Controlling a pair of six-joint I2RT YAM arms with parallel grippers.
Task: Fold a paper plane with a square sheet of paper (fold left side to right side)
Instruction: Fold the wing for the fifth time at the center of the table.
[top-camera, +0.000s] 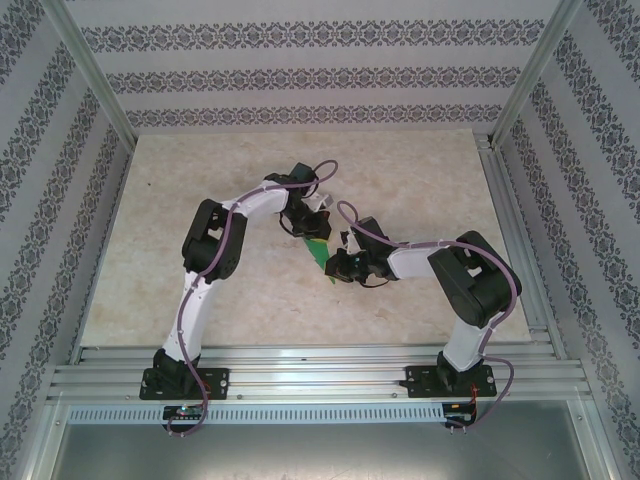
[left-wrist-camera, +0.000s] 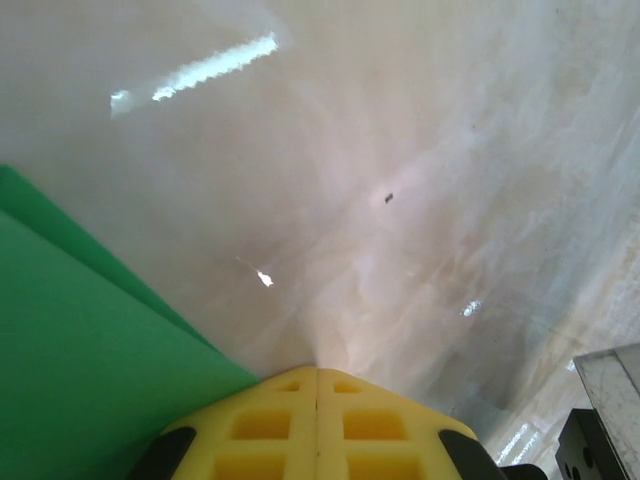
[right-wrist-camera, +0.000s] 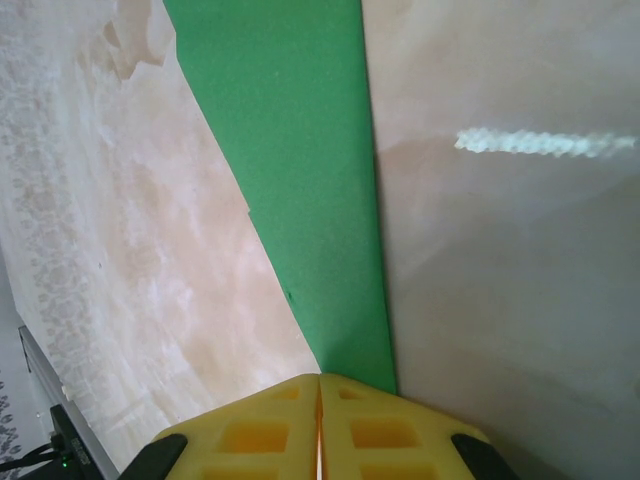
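The left gripper (left-wrist-camera: 317, 388) and the right gripper (right-wrist-camera: 320, 392) are both closed tight, pads together with nothing pinched between them. The left tip sits at the edge of layered green, the right at the narrow end of the paper plane (right-wrist-camera: 300, 150), which lies flat on the table (right-wrist-camera: 500, 300) between the arms. To crease well (my judgement), anchor with one tip and slide the other firmly along the fold so the layers don't skew.
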